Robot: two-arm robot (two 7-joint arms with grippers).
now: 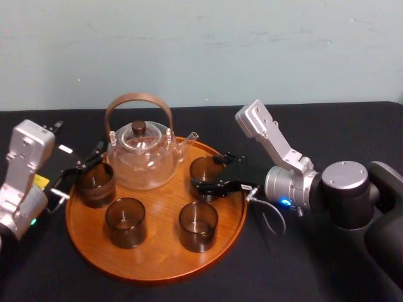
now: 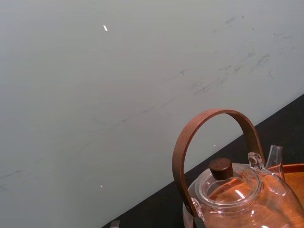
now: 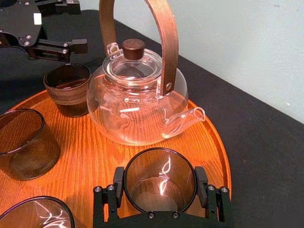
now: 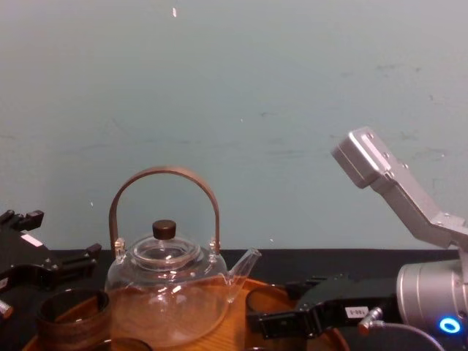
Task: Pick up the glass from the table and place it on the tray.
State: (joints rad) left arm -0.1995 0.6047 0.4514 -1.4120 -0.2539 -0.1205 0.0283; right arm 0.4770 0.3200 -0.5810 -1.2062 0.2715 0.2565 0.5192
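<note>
Right wrist view: the right gripper (image 3: pixel 159 184) holds its fingers against both sides of a smoky glass (image 3: pixel 160 166). The glass stands on the round wooden tray (image 3: pixel 211 147), just in front of the glass teapot (image 3: pixel 133 104). The left gripper (image 1: pixel 82 168) is spread wide beside another glass (image 1: pixel 96 184) at the tray's left edge.

The black counter (image 1: pixel 283 270) runs back to a pale wall. Directly on it lies one large round orange-brown wooden tray (image 1: pixel 160 251) with a low raised rim, a little left of the middle
</note>
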